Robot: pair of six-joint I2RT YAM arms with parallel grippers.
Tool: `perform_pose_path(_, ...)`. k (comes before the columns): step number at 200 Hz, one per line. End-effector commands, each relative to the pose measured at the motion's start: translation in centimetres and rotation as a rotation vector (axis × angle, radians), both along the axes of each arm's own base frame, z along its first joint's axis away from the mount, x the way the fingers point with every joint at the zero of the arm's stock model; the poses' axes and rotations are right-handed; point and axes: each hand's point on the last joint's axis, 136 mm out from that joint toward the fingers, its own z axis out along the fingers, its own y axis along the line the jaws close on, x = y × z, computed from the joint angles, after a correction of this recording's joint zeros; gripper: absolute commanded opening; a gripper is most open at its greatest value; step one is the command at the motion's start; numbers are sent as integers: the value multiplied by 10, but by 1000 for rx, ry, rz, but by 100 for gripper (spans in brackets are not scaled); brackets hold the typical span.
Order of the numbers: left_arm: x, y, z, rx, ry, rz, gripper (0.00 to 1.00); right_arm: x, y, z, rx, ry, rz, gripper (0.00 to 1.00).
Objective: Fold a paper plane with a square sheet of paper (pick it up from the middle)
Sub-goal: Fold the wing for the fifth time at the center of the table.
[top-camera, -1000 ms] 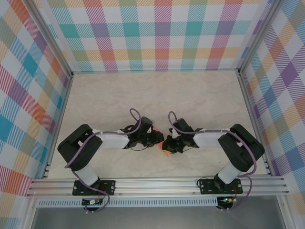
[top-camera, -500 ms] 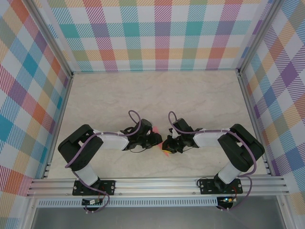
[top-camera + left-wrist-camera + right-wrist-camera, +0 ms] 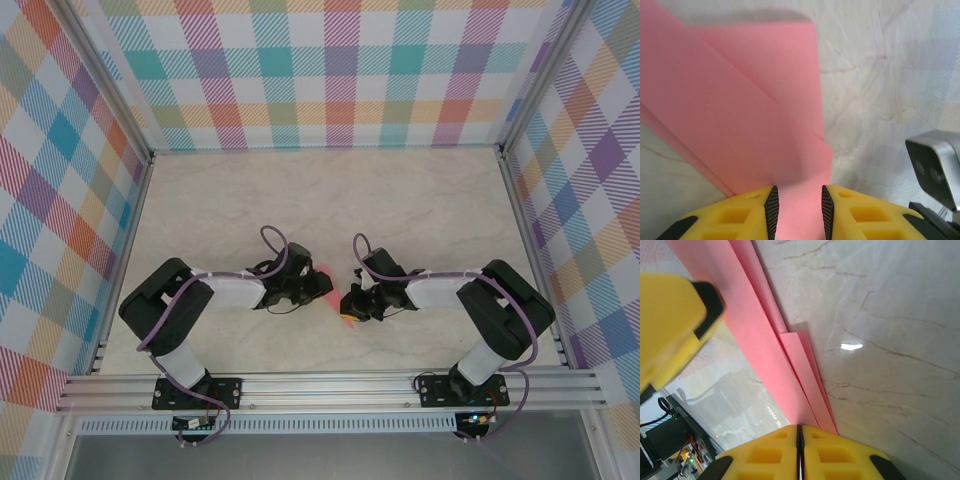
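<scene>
The square sheet of paper (image 3: 346,306) is salmon pink and folded into long creased layers. It sits between the two grippers near the table's front middle. My right gripper (image 3: 800,440) is shut on the edge of the folded layers (image 3: 760,355), which run away from it in a narrow strip. My left gripper (image 3: 799,210) stands open, jaws apart, over the flat pink folds (image 3: 740,115), with paper showing in the gap between them. In the top view the left gripper (image 3: 320,287) faces the right gripper (image 3: 352,300) closely. One yellow left finger (image 3: 670,320) shows in the right wrist view.
The marble tabletop (image 3: 330,200) stretches bare behind the arms. Checked walls (image 3: 330,70) close the back and both sides. An aluminium rail (image 3: 330,385) runs along the near edge. The right wrist's camera housing (image 3: 935,165) is close to the left gripper.
My left gripper has drawn back a little to the left, away from the right gripper, uncovering more pink paper between them. The right gripper has stayed shut and still.
</scene>
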Motion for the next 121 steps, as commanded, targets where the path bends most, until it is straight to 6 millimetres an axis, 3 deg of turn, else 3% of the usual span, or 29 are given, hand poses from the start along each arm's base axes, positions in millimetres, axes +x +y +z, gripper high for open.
perform_pose_path(1,18,25,-3,75,-17,49,32,-13,-14,-18,-75,47,-3,10)
perform_pose_path(80,44,58,0,119,-14,70,33,-12,-11,-15,-62,44,4,10)
perform_pose_path(121,56,64,20,95,-42,73,34,-10,-9,-12,-54,40,3,11)
